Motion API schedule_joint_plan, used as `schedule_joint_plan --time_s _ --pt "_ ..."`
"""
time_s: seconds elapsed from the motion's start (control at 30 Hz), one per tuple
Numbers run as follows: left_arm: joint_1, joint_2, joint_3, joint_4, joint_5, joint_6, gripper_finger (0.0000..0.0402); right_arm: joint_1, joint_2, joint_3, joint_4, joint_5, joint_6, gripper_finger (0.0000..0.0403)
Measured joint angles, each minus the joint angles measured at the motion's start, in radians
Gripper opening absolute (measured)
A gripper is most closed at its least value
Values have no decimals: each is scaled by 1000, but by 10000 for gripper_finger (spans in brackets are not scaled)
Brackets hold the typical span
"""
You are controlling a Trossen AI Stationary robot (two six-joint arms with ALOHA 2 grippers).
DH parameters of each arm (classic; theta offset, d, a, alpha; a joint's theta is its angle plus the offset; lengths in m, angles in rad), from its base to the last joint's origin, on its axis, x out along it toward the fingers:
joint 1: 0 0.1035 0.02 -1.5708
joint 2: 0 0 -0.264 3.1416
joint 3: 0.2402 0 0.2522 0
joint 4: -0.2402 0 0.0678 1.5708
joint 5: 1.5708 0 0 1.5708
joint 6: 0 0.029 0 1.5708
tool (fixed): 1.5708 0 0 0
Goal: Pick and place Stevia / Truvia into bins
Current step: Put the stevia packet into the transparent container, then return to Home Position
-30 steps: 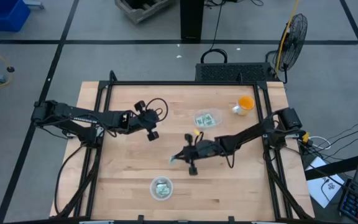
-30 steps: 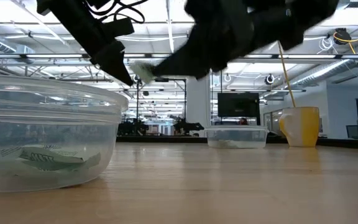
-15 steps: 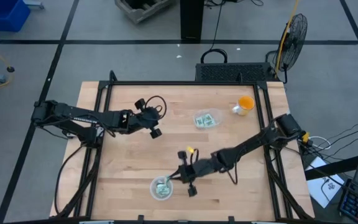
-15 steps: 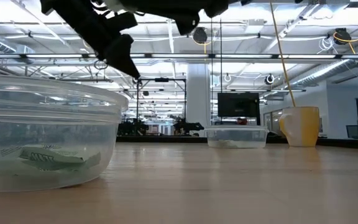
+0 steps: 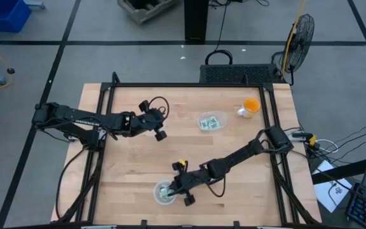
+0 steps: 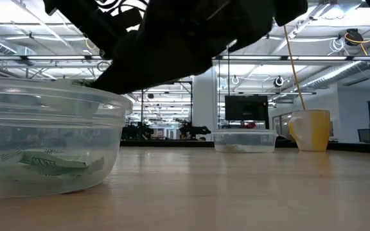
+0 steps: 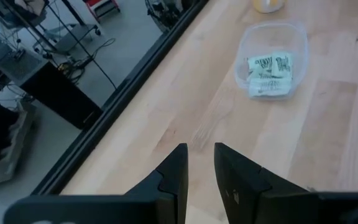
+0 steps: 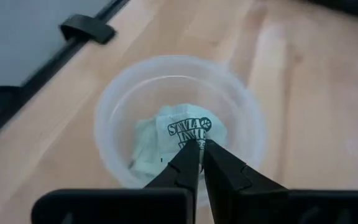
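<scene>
My right gripper [image 5: 172,187] [image 8: 197,144] hovers over the near clear bowl [image 5: 165,193] [image 8: 114,106] [image 6: 50,128], shut on a green-and-white Stevia sachet [image 8: 188,129]. Other sachets [image 6: 44,162] lie flat on that bowl's bottom. The far clear bowl [image 5: 211,121] [image 7: 272,37] [image 6: 245,140] also holds sachets [image 7: 269,74]. My left gripper [image 5: 159,133] [image 7: 201,165] waits above bare wood left of the far bowl, its fingers a narrow gap apart, touching nothing. My right gripper pinches the sachet by one edge [image 8: 192,138] between its two fingertips. The fingers come slanting down from the table's right. The sachet sticks out beyond the fingertips over the bowl's mouth; whether it touches the sachets beneath, I cannot tell.
An orange-and-white cup [image 5: 251,106] [image 6: 310,130] stands right of the far bowl. A black frame [image 5: 107,95] runs round the tabletop. Bare wood [image 5: 132,165] lies between the two bowls.
My right gripper, still shut on the sachet, has travelled from the table's middle toward the near edge and leftward, coming down over the near bowl. The sachet has been carried along with it.
</scene>
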Motion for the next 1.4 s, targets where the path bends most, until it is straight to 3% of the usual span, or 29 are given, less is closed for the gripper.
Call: schedule_joint_plan --time_s 0.2,0.53,0.73,0.87,1.03,1.13,1.4 --pt "0 0 0 5 12 -28 85 -6 1 0 -34 -59 38 22" --pt "0 0 0 10 13 -44 85 5 1 0 -24 -56 -64 112" --pt "0 -2 0 13 13 -46 85 5 -34 -2 -10 -54 -156 136" --pt "0 -60 2 17 15 -46 85 6 -149 -1 -79 14 -273 129" --pt "-6 -206 1 -73 16 -48 85 5 -348 -1 -288 237 -229 114" --pt "-17 -313 1 -145 40 -56 85 6 -477 -1 -432 318 -200 109" --pt "-50 -593 1 -433 58 -73 85 14 -783 -1 -806 310 127 109"
